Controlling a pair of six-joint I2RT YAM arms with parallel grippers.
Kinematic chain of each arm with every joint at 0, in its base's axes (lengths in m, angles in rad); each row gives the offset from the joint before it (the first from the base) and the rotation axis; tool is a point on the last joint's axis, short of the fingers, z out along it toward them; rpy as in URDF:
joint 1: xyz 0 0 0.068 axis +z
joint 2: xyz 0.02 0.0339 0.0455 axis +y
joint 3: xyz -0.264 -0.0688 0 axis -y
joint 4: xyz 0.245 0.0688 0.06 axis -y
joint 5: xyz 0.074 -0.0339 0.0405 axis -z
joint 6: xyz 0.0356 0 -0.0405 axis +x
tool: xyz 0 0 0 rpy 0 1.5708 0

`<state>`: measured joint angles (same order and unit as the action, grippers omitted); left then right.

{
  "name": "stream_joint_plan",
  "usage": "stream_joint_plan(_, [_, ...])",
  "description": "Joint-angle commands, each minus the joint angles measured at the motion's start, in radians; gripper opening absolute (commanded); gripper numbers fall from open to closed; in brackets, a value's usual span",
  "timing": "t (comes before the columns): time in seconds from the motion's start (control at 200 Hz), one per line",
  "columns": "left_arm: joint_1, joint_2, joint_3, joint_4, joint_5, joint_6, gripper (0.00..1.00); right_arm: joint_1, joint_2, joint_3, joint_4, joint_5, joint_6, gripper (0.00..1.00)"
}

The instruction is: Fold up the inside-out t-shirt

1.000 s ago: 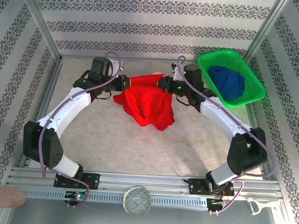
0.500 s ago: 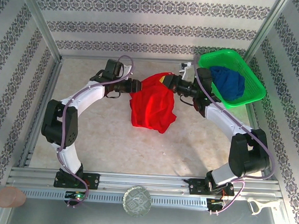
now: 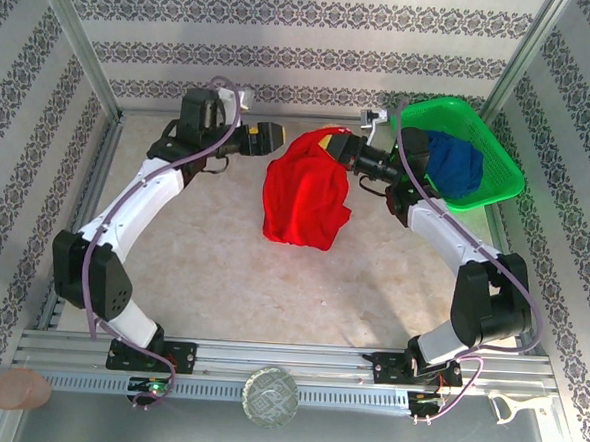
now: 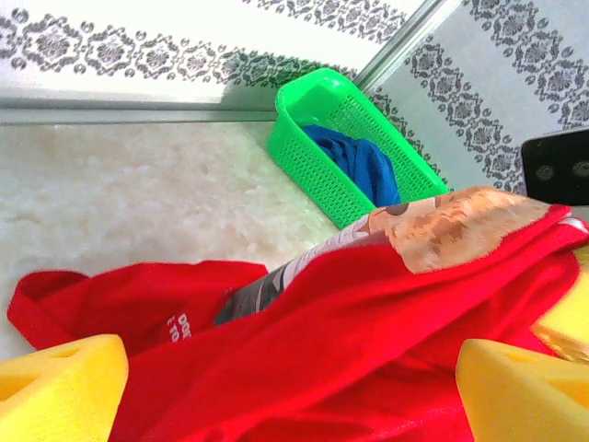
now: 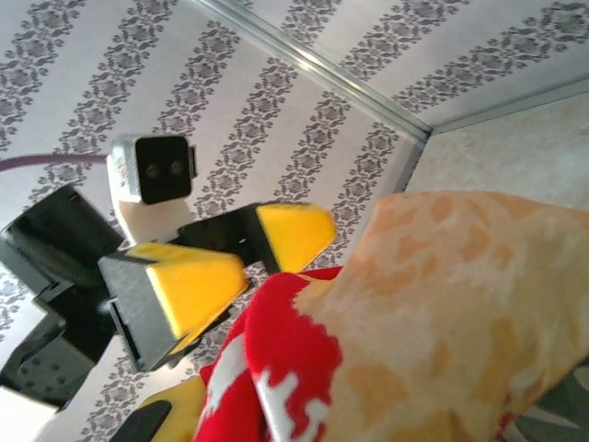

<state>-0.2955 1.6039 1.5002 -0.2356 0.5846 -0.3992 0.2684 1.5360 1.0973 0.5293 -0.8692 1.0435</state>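
Top external view has the red t-shirt (image 3: 304, 197) crumpled in a bunch over the far middle of the worktop (image 3: 212, 266), its upper right corner pinched in the right gripper (image 3: 342, 147), whose fingers are closed tight on the cloth. Just beside the shirt's upper left edge, the left gripper (image 3: 276, 140) has its yellow fingers (image 4: 55, 391) spread wide and grips nothing, though the left wrist view shows red cloth between them. A green basket (image 3: 499, 163) holding a dark blue garment (image 3: 451, 160) sits at the far right corner.
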Motion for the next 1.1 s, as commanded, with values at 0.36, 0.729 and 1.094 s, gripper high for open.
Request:
stream_joint_plan(0.36, [-0.093,0.153,0.179,-0.138,0.041,0.227,0.92,-0.001,0.029,0.107,0.053,-0.115,0.020,0.00])
stream_joint_plan(0.729, [-0.109,0.259,0.211,-0.145,0.028,0.254,0.40,-0.003,0.021,0.118,0.052,-0.173,0.018,0.00])
stream_joint_plan(1.094, [-0.072,0.191,0.158,0.096,0.126,-0.008,0.00,-0.085,-0.173,-0.067,-0.305,0.246,-0.161,0.88])
